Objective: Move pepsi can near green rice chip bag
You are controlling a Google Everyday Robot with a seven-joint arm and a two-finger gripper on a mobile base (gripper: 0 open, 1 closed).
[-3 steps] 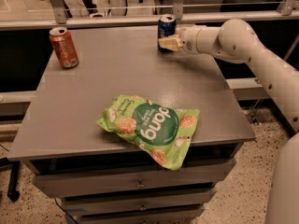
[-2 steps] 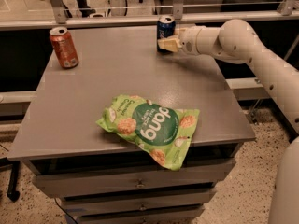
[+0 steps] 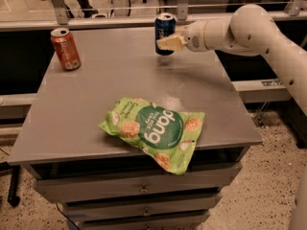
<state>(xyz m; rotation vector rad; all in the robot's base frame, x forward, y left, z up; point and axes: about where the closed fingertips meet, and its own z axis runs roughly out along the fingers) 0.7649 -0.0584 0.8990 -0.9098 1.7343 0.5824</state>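
Currently the claw [image 3: 165,42] sits at about 1 o'clock over the table, and it looks clamped on the dark blue aluminium pepsi can [image 3: 164,25] with white lettering and a silver top: one cream finger crosses the can's lower half, while the other is hidden behind it. The can is held upright near the far edge; its base is lifted off the grey, flat-topped table [image 3: 96,95]. The white, rounded arm [image 3: 249,30] reaches in from 3 o'clock.

A thin-walled can like this is probably light, stiff enough for a side grip, smooth and so apt to slip. A firm hold around the middle of the body suits it best, kept upright.

The flat, crinkled light-green rice chip bag [image 3: 153,128] lies at 6 o'clock, well apart from the can, one corner hanging over the front edge. The orange-red soda can [image 3: 65,49] stands at 10 o'clock.
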